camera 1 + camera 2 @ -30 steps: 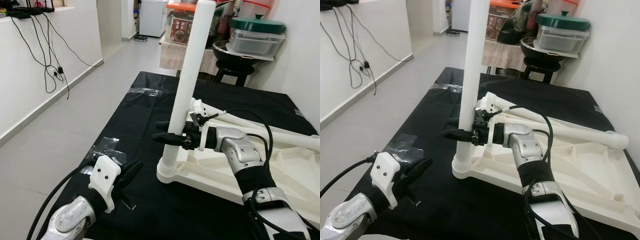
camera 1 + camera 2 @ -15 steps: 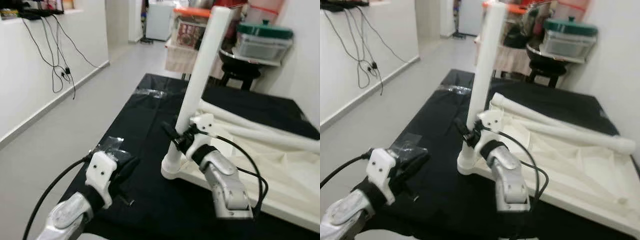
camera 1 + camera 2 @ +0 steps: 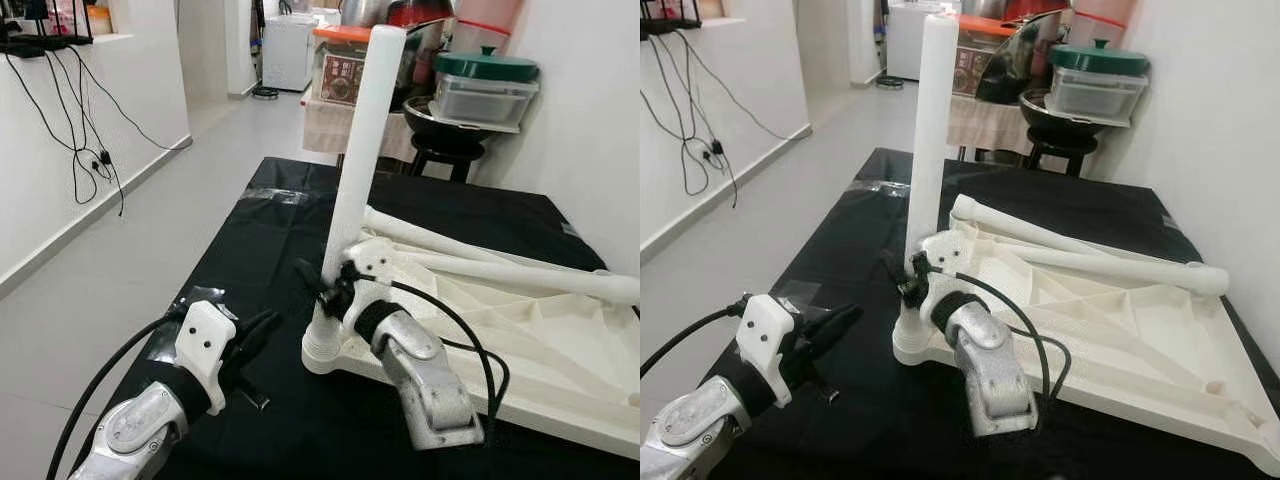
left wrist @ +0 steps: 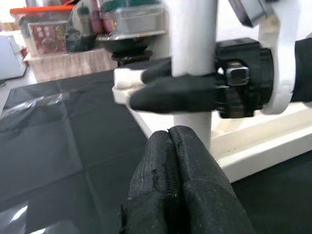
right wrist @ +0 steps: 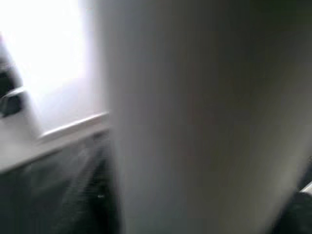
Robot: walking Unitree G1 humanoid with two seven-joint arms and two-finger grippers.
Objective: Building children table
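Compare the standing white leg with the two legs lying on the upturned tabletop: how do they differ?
The standing leg is upright, seated in a corner socket of the tabletop; the loose legs lie flat across it. The right tool is clamped low on the standing leg; nothing holds the loose legs. The left tool is shut and apart from them all. All three legs are white round tubes.

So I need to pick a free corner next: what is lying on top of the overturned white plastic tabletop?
Two loose white tube legs lie across the overturned white plastic tabletop. The right gripper and its arm hide the corner beside the upright white leg.
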